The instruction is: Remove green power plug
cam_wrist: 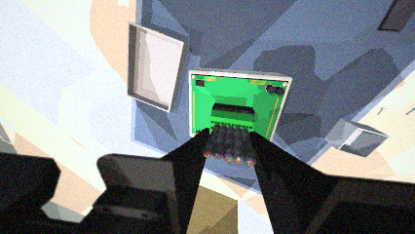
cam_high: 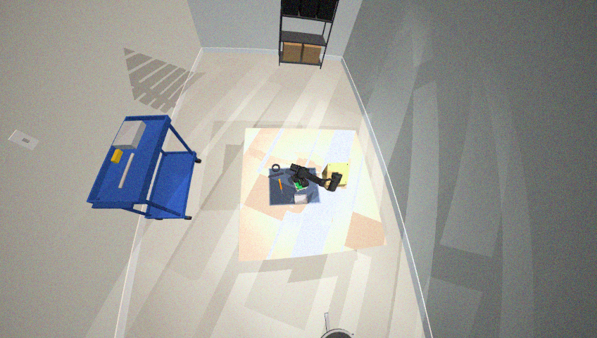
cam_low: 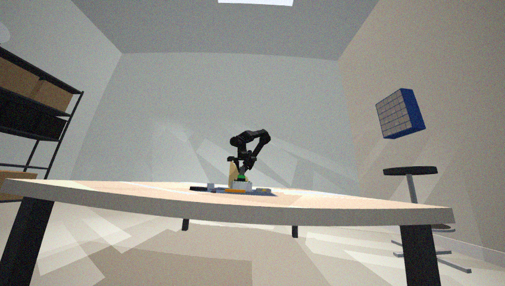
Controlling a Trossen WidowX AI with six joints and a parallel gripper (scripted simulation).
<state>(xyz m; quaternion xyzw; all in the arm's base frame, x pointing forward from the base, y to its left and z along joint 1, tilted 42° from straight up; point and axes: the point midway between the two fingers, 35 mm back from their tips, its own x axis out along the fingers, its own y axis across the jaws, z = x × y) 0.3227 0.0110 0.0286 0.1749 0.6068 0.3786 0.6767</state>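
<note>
Gripper (cam_high: pixel 300 182) (cam_low: pixel 241 173) (cam_wrist: pixel 229 134) is clamping the green power plug (cam_low: pixel 241 176) (cam_wrist: pixel 233 118); plug is sitting at its socket on the circuit board (cam_high: pixel 300 186) (cam_low: pixel 242 185) (cam_wrist: pixel 203 102). Grey tray (cam_high: pixel 300 198) (cam_low: pixel 263 190) (cam_wrist: pixel 156 73) is lying beside the board, toward the table's (cam_high: pixel 310 241) (cam_low: pixel 230 212) bottom edge in top view. Orange-handled tool (cam_high: pixel 280 184) (cam_low: pixel 234 190) is resting toward the left edge.

Seen from above: mat (cam_high: pixel 278 200) (cam_low: pixel 273 193) (cam_wrist: pixel 219 34) on the table (cam_high: pixel 259 246) (cam_low: pixel 233 212) (cam_wrist: pixel 49 44). Circuit board (cam_high: pixel 300 186) (cam_wrist: pixel 202 97) on the mat, plug (cam_wrist: pixel 233 116) on the board. Tray (cam_high: pixel 300 201) (cam_wrist: pixel 180 68) just to the board's near side. Screwdriver (cam_high: pixel 280 183) (cam_low: pixel 235 190) left of the board. Cart (cam_high: pixel 167 119) left of the table, shelf rack (cam_high: pixel 301 18) (cam_low: pixel 64 136) far beyond, stool (cam_high: pixel 337 334) (cam_low: pixel 410 170) on the near side.
</note>
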